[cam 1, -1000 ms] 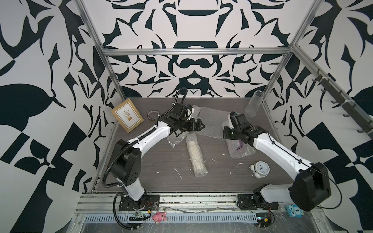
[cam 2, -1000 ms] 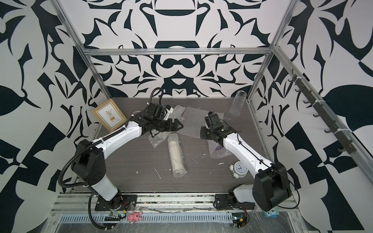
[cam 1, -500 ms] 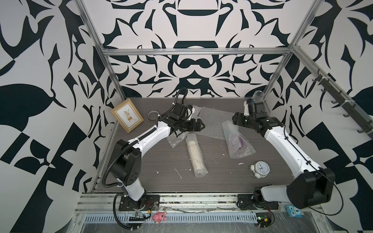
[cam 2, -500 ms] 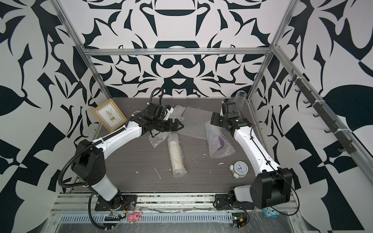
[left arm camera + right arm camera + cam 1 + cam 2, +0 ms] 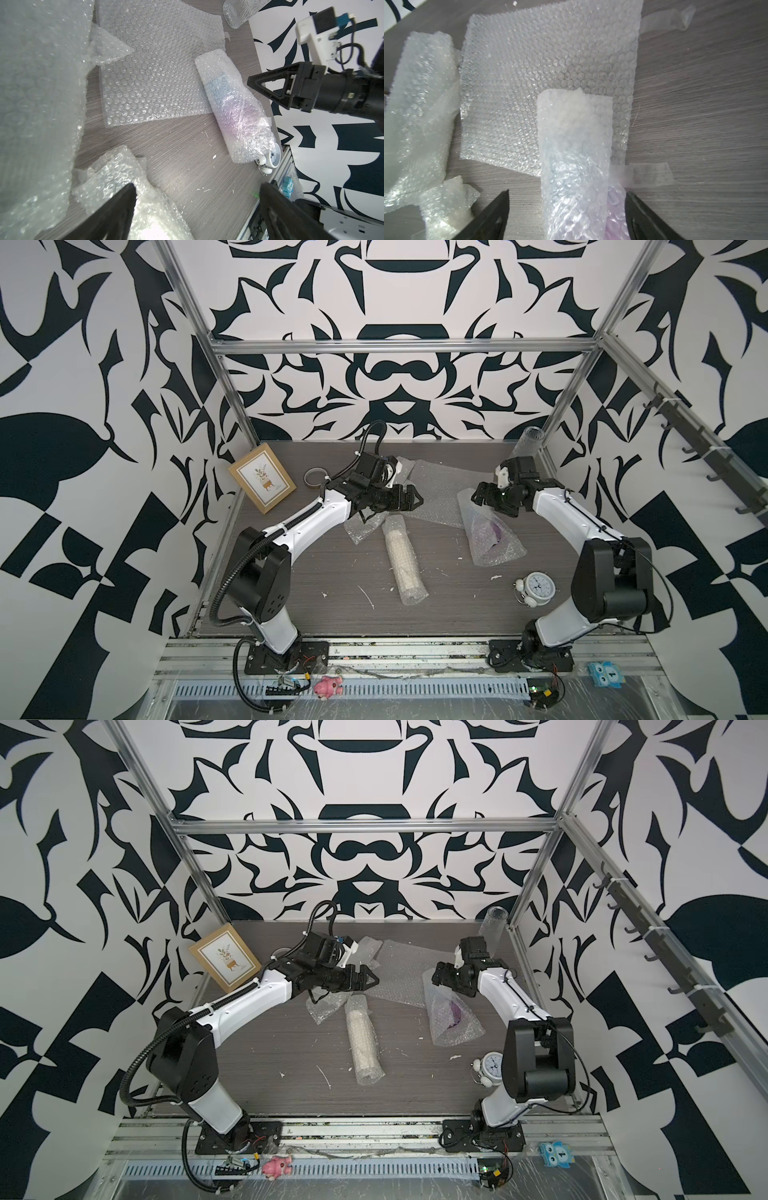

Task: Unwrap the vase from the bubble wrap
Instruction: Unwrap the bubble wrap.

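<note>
On the desk [image 5: 316,564], right of centre: bubble wrap bundle [image 5: 494,539], taped, purple-tinted contents, lying flat. Fingers of right gripper [image 5: 481,498] spread, either side of its rear end. Fingers of left gripper [image 5: 415,498] spread, above crumpled sheet [image 5: 365,526]. Centre: cream wrapped roll [image 5: 403,564].

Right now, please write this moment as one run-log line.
left tool: open, empty | right tool: open around purple wrapped bundle | unwrapping: not yet done
</note>
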